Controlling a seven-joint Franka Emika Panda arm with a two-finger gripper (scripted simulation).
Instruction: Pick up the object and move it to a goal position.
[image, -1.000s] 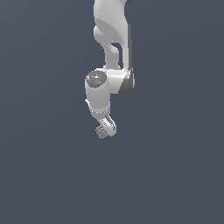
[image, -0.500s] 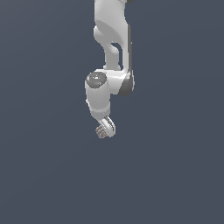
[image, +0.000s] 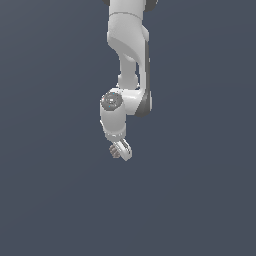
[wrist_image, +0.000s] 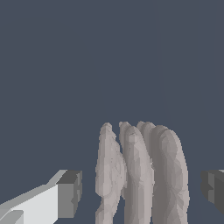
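The object (wrist_image: 144, 175) is a brown-grey ridged lump standing between my gripper's (wrist_image: 142, 190) two fingers in the wrist view. A narrow gap of background shows between it and the pad (wrist_image: 70, 192) on one side. Another gap separates it from the other pad (wrist_image: 213, 187), so the gripper is open around it without touching. In the exterior view the white arm reaches down from the top. The gripper (image: 121, 150) points downward at the picture's middle, with the object (image: 115, 150) a small brownish lump at its tip.
Only a flat, uniform dark grey-blue surface (image: 200, 200) surrounds the arm in both views. No other objects, edges or goal marker show.
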